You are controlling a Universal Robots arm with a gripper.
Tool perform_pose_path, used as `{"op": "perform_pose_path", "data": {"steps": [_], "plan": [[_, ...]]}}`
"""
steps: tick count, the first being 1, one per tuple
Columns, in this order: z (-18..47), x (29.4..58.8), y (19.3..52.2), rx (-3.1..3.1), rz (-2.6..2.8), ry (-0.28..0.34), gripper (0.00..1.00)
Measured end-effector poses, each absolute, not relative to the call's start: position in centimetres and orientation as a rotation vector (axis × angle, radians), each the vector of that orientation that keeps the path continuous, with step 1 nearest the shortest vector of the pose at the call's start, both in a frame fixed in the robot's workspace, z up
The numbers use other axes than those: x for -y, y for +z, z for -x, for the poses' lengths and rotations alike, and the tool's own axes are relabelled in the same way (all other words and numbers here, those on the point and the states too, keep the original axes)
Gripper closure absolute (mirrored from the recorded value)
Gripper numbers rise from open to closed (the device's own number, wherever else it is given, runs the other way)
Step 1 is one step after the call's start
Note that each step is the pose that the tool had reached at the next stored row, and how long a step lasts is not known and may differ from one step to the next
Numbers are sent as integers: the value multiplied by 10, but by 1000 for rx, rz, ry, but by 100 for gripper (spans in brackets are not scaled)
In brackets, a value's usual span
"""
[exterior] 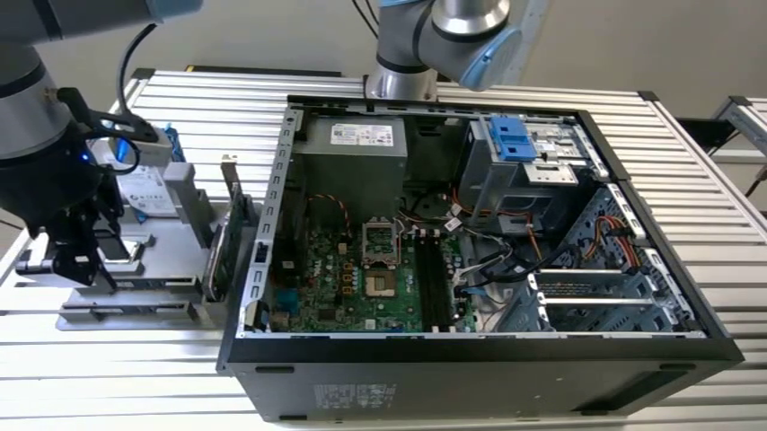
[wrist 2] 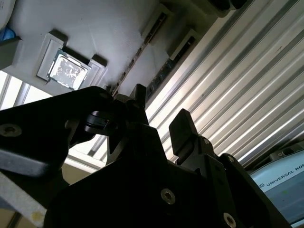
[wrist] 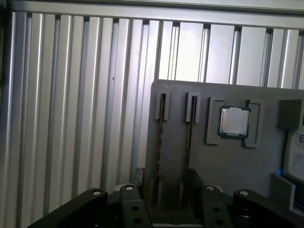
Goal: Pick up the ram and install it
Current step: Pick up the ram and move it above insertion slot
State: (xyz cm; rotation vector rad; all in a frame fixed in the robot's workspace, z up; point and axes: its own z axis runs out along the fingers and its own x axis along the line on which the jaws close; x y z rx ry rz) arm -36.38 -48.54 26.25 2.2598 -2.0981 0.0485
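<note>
Black gripper (wrist 2: 160, 118) viewed from behind, fingers (wrist 2: 183, 126) held apart, nothing gripped between. Grey holder (wrist 2: 109, 28) laid on ribbed aluminium table (wrist 2: 237, 71). Processor chip (wrist 2: 68, 71) seated in recess; two narrow slots (wrist 2: 142, 47) cut nearby.

- Exterior view: off the arm, set high, angled down over the open computer case (exterior: 480, 377) and the ribbed tabletop (exterior: 695, 162). Mid-range. The grey holder (exterior: 162, 251) lies at 9 o'clock from the case.
- First wrist view: faces straight down past the hand (wrist: 164, 179) onto the holder (wrist: 228, 166). Close range.
- Second wrist view: very close, oblique along the hand (wrist 2: 160, 105).
- Overlap: both wrist views cover the holder's processor chip (wrist: 234, 120) (wrist 2: 69, 70).
</note>
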Motion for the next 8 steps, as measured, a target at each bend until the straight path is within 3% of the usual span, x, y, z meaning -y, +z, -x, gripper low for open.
{"op": "perform_pose_path", "data": {"steps": [8], "plan": [[364, 484, 258, 2098, -2259, 49, 0]]}}
